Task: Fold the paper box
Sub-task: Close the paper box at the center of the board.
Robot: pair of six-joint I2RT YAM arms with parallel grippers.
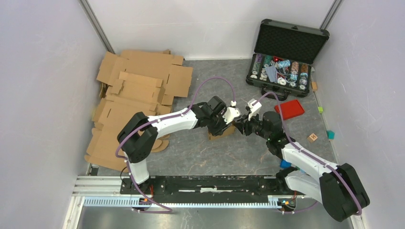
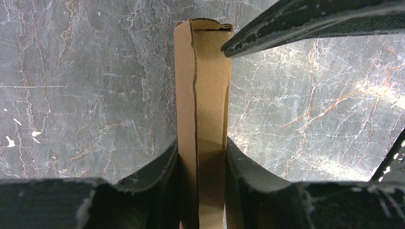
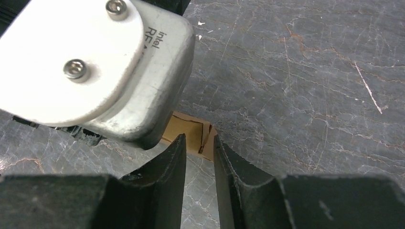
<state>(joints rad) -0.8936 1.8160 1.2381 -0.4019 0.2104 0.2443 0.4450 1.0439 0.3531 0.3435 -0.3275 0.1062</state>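
Observation:
The paper box point(image 1: 220, 133) is a small brown cardboard piece at the middle of the grey table. My left gripper point(image 1: 227, 126) is shut on it. In the left wrist view the box point(image 2: 205, 86) stands narrow and edge-on between both pads of the left gripper point(image 2: 201, 141). My right gripper point(image 1: 241, 126) meets the box's far end from the right, and one of its fingers point(image 2: 296, 21) touches the box's top corner. In the right wrist view the right gripper point(image 3: 198, 137) has a narrow gap, with cardboard point(image 3: 193, 130) at its tips. Whether they pinch it is unclear.
Flat cardboard sheets point(image 1: 133, 95) are piled at the left. An open black case point(image 1: 286, 57) of chips stands at the back right, with a red lid point(image 1: 289, 109) in front of it. Small blocks point(image 1: 313, 137) lie near the right wall. The left wrist camera housing point(image 3: 90, 62) fills the upper left.

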